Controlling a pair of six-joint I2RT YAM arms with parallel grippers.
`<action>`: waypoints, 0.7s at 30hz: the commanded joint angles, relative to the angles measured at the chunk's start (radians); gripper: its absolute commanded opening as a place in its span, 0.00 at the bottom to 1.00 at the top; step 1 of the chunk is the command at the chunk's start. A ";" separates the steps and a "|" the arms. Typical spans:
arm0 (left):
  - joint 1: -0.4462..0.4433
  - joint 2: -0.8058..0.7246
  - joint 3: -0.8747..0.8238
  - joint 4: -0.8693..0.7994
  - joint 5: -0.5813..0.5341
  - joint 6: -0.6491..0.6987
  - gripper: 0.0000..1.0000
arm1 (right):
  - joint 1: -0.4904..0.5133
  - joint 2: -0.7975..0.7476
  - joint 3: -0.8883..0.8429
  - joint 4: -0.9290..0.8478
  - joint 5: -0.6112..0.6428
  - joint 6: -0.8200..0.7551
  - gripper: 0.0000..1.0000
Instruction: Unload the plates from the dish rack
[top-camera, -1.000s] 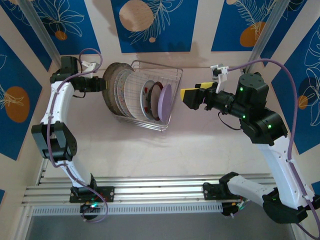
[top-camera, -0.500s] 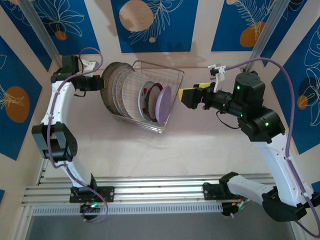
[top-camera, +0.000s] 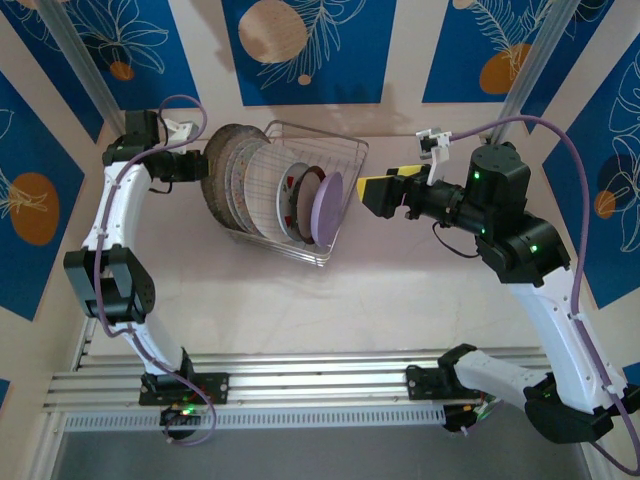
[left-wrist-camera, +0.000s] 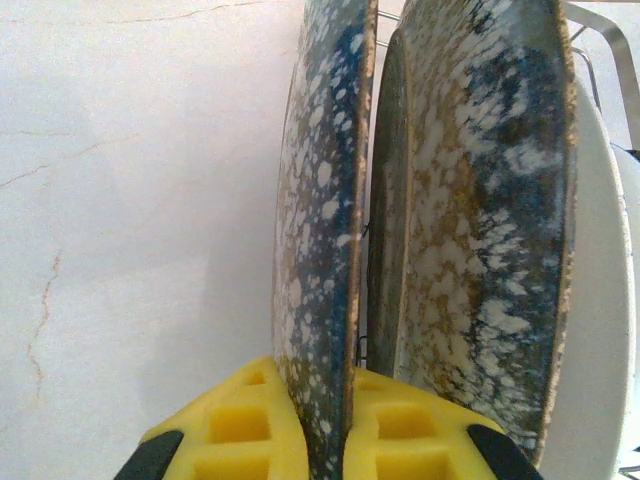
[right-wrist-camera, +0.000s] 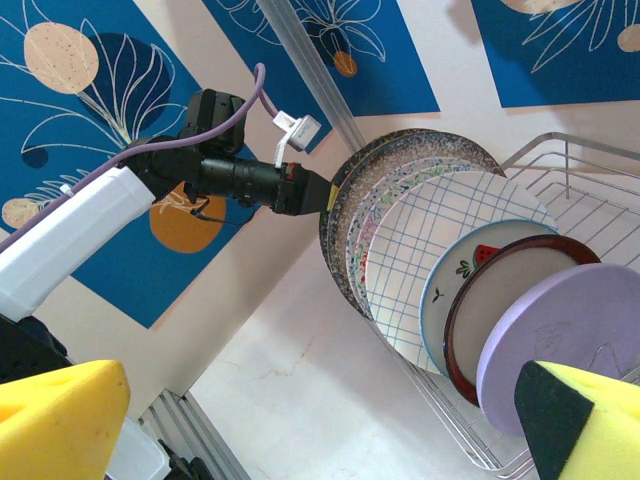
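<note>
Your left pincer (left-wrist-camera: 325, 425) is pinched on the rim of the outermost speckled plate (left-wrist-camera: 318, 230), at the left end of the row standing on edge in the dish rack (top-camera: 345, 165). Your right pincer (top-camera: 372, 196) is spread wide, up in the air to the right of the rack, clear of the lilac plate (top-camera: 325, 208) at the row's other end. The rack sits toward the back of the table (top-camera: 330, 310).

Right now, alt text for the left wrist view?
The yellow-fingered left gripper is shut on the rim of the outer speckled plate, standing on edge. A second speckled plate and a white plate stand beside it on the right, dish rack wire at top right, pale table on the left.
</note>
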 joint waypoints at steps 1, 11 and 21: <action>-0.022 -0.019 0.071 -0.037 0.106 -0.013 0.00 | 0.010 -0.006 -0.006 0.000 0.004 0.007 1.00; -0.021 -0.009 0.175 -0.081 0.098 -0.019 0.00 | 0.012 -0.009 -0.012 0.003 0.007 0.013 1.00; -0.021 -0.025 0.217 -0.074 0.071 -0.056 0.00 | 0.014 -0.014 -0.018 0.003 0.009 0.015 1.00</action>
